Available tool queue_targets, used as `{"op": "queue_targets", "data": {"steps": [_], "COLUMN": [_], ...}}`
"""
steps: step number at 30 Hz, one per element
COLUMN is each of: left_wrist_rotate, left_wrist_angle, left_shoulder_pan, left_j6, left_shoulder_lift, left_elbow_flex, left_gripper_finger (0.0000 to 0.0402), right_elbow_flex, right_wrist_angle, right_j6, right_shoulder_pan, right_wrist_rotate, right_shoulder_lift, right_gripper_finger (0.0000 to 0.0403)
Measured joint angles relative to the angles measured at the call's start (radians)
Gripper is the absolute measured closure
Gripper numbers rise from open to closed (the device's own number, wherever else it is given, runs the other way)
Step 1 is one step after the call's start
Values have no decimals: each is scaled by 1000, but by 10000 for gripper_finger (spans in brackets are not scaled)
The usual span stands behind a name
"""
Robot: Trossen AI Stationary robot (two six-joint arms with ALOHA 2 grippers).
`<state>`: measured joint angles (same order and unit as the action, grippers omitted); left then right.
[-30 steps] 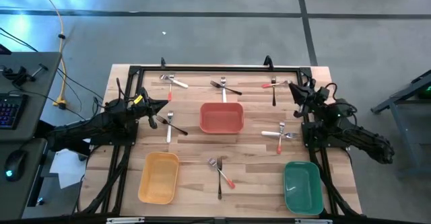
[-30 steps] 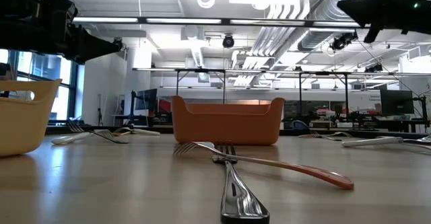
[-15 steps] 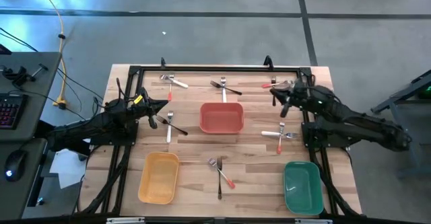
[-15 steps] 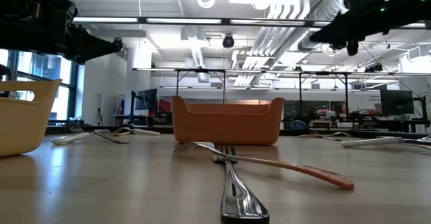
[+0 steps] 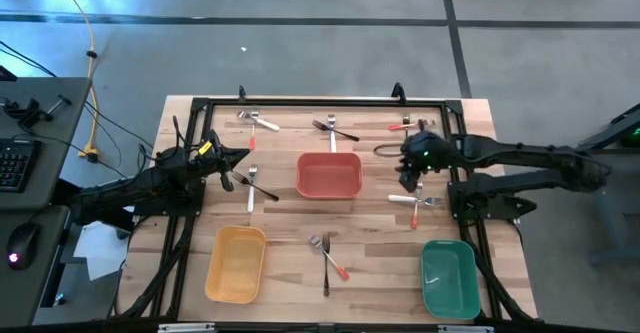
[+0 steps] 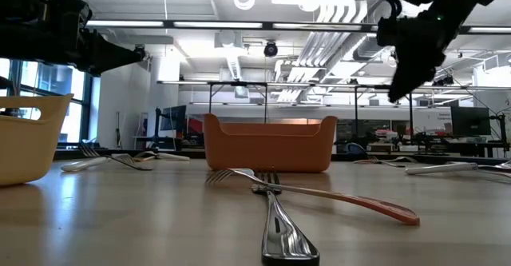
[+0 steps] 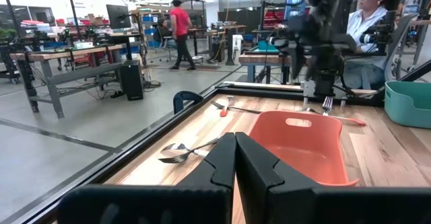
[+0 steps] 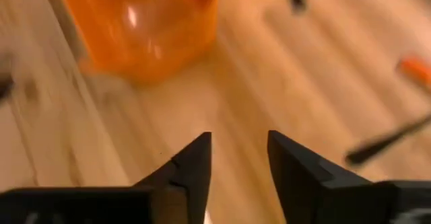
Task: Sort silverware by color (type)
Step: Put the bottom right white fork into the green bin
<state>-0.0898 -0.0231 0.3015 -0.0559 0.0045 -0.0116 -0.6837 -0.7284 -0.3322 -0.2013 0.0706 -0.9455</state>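
Nearest the front edge of the table [image 5: 290, 218] sit the yellow bin [image 5: 236, 263] on the left and the green bin [image 5: 448, 277] on the right, with two crossed forks [image 5: 327, 254] between them, one red-handled, one dark. Farther in, the red bin [image 5: 328, 174] stands at the middle. To its left lies a pair of forks [image 5: 252, 185], and just beside them hangs the left gripper [image 5: 229, 164], its fingers [image 7: 215, 163] pressed together on nothing. To the right of the red bin lies another pair [image 5: 417, 201], a pale one across a red-handled one. The right gripper [image 5: 407, 180] hovers above the wood between the red bin and that pair, pointing down, its fingers [image 8: 192, 163] apart and empty. Along the far edge lie three more groups of silverware: one at the left [image 5: 257, 121], one at the middle [image 5: 333, 129], and one at the right [image 5: 402, 125] just beyond the right arm.
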Motion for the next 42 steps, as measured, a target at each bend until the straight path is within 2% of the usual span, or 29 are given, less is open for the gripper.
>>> {"op": "queue_targets", "data": {"steps": [6,12,26,32,42], "left_wrist_rotate": [0,0,0,0,0], "left_wrist_angle": [0,0,0,0,0], "left_shoulder_pan": [0,0,0,0,0], "left_j6": [0,0,0,0,0], "left_shoulder_lift": [0,0,0,0,0], "left_elbow_flex": [0,0,0,0,0], "left_gripper_finger": [401,401,401,401,401], "right_elbow_flex": [-32,-32,-32,-33,-40], "right_wrist_angle": [-168,-182,-138,-84,-89], "right_j6": [-102,-142,-77,-52,-115], "right_shoulder_pan": [135,216,186,168,168], "right_wrist_rotate": [-1,-60,-72,-108,-109], "right_shoulder_lift": [-135,-256,-498,-571,-612], "right_gripper_finger": [247,247,250,278,362]}}
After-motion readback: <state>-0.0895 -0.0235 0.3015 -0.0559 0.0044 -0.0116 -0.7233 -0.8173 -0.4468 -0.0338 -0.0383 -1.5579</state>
